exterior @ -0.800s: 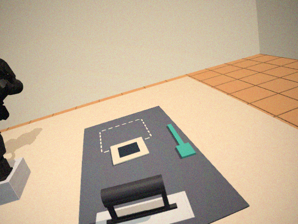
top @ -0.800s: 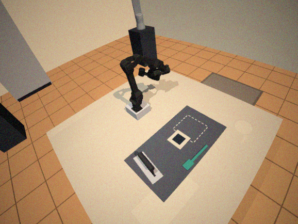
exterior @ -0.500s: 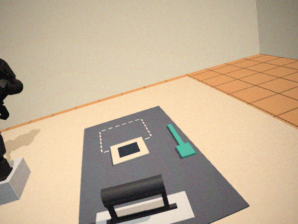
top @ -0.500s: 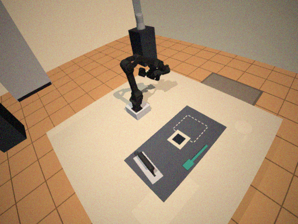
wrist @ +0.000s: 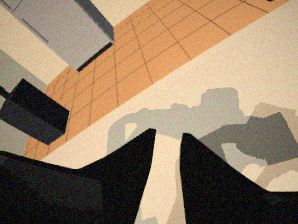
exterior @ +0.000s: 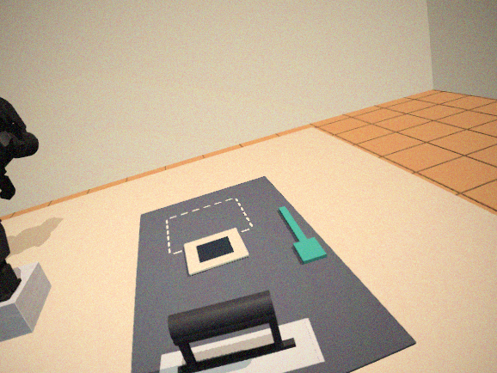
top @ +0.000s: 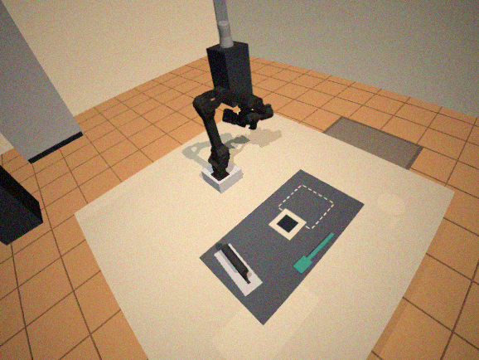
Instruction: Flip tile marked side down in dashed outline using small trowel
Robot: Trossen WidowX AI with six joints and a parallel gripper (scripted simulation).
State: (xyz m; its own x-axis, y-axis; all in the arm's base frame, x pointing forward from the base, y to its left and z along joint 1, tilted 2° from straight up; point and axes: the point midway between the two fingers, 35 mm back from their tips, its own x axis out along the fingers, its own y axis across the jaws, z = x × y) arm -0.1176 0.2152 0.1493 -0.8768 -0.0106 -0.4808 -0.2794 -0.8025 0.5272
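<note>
My claw (top: 249,118) hangs high above the pale table (top: 145,232), folded back near my own white base block (top: 224,177), and its 2 fingers stand close together with only a thin strip of table showing between them; they grip nothing.

Going left to right across the grey mat (top: 249,265), which lies well forward of my claw: first comes a big dark-handled float (top: 237,262) on its white plate, far from my claw at the mat's near left end. Next is the tile (top: 287,224), a cream square with its dark marked side facing up (in the exterior view it overlaps the middle of one side of the outline). The dashed outline (top: 306,205) sits just past it, on the side nearer my claw. Furthest right is the small trowel (top: 312,254), teal, lying flat on the mat with its square blade pointing away from me and its thin handle running back toward the mat's end nearer my claw. It rests apart from the tile and well away from my claw.
</note>
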